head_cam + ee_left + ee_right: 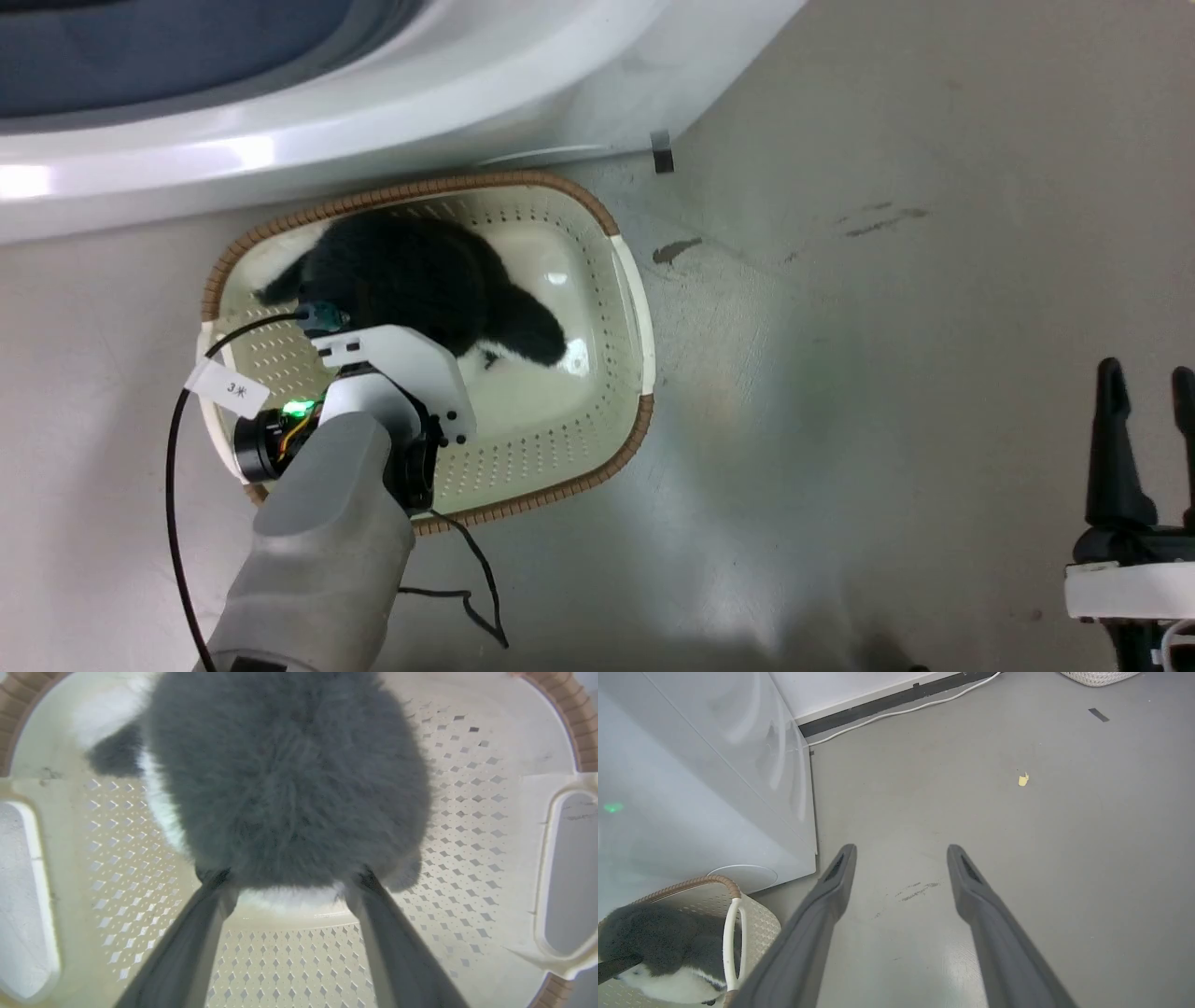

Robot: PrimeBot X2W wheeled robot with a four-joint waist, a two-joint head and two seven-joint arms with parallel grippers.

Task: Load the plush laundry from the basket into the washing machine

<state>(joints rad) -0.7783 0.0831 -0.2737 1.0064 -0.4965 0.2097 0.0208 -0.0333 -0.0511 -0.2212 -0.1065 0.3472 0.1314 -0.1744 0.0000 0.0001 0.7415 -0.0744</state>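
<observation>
The plush laundry [420, 280], a fluffy black-backed toy with a white edge, lies belly down in the cream basket [597, 392], which stands on the floor against the white washing machine [373, 121]. My left arm's wrist [392, 373] reaches down into the basket. In the left wrist view my left gripper [289, 877] is open, its two dark fingertips [215, 882] spread wide and touching the near end of the plush [289, 779] on either side. My right gripper [1146, 373] hangs open over bare floor at the lower right, well away from the basket [756, 924], with nothing between its fingers [902, 851].
A black cable [467, 579] trails from my left arm across the floor in front of the basket. A black tape mark [663, 152] and dark scuffs [878, 222] lie right of the washer. A white cord [901, 711] runs along the wall, and a yellow scrap [1023, 779] lies on the floor.
</observation>
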